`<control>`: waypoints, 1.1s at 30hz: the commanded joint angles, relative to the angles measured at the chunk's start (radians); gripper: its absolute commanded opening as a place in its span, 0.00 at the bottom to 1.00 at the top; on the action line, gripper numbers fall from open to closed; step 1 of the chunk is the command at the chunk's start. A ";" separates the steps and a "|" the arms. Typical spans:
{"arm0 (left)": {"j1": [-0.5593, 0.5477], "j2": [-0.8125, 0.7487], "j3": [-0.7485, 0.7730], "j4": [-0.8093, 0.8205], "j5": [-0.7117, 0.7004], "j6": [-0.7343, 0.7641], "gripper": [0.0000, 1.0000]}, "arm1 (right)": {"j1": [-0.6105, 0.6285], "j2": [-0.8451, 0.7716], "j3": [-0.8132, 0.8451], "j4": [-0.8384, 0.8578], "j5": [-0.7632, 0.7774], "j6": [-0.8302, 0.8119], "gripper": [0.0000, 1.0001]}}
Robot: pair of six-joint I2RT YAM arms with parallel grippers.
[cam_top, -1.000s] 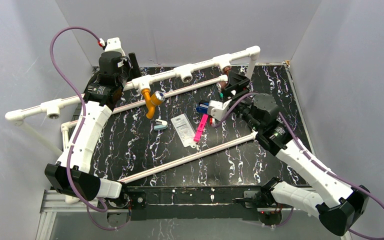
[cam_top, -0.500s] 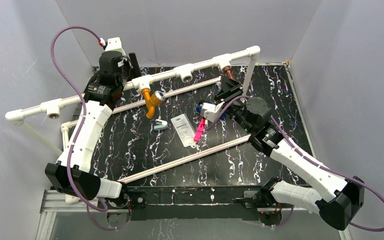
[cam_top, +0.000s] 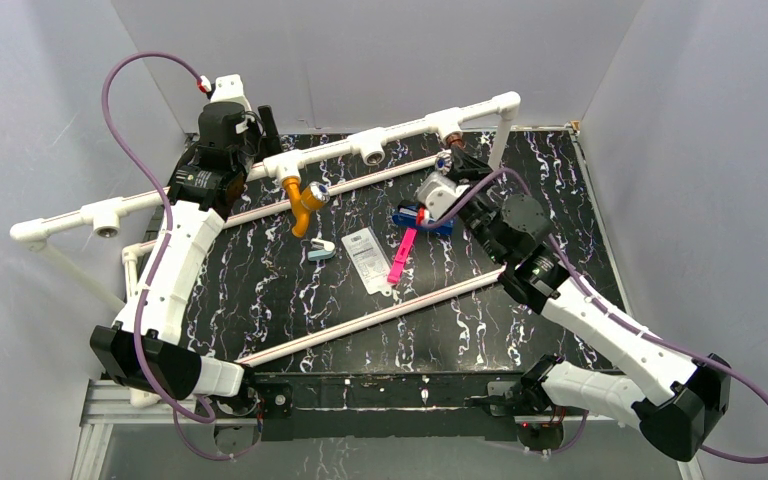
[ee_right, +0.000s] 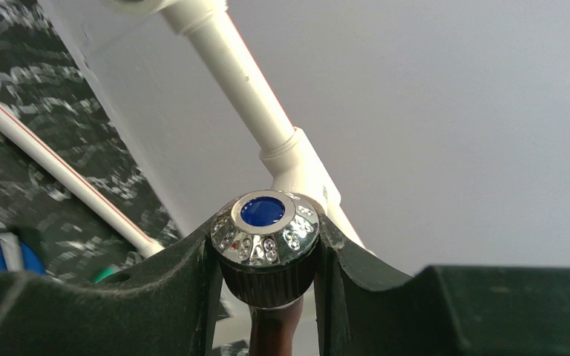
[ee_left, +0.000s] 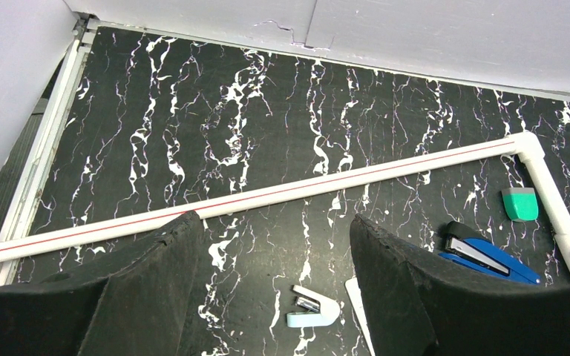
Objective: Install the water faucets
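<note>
The orange faucet (cam_top: pixel 303 207) is judged already fitted on the pipe rail (cam_top: pixel 400 130) toward the worktop's (cam_top: pixel 560 200) far left, while the dark brown faucet (ee_right: pixel 271 337), at the rail's far-right end, is clasped by its knob (ee_right: pixel 266 219) in the right gripper (ee_right: pixel 265 248), seemingly not yet finished, and the left gripper (ee_left: pixel 274 226) is spread wide and empty.

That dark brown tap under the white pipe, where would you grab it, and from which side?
Take the dark brown tap by its round silvery knob, one finger on each side. The knob is wider than the tap's body below it and faces away from the white pipe, so coming from the side opposite the pipe looks clearest. The right gripper is shut on it that way.
</note>
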 commanded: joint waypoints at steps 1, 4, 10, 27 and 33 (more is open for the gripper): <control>-0.026 0.043 -0.048 -0.197 0.041 0.006 0.71 | 0.007 0.004 0.037 0.011 0.058 0.504 0.01; -0.025 0.039 -0.049 -0.198 0.041 0.005 0.71 | 0.007 0.006 0.044 0.025 0.123 0.717 0.01; -0.029 0.033 -0.051 -0.197 0.042 0.005 0.71 | 0.007 -0.002 0.040 0.014 0.253 1.155 0.01; -0.032 0.013 -0.066 -0.192 0.041 0.005 0.71 | -0.041 -0.018 -0.067 -0.126 0.299 2.268 0.01; -0.032 0.006 -0.077 -0.186 0.044 0.005 0.71 | -0.052 -0.004 -0.099 -0.130 0.213 2.498 0.01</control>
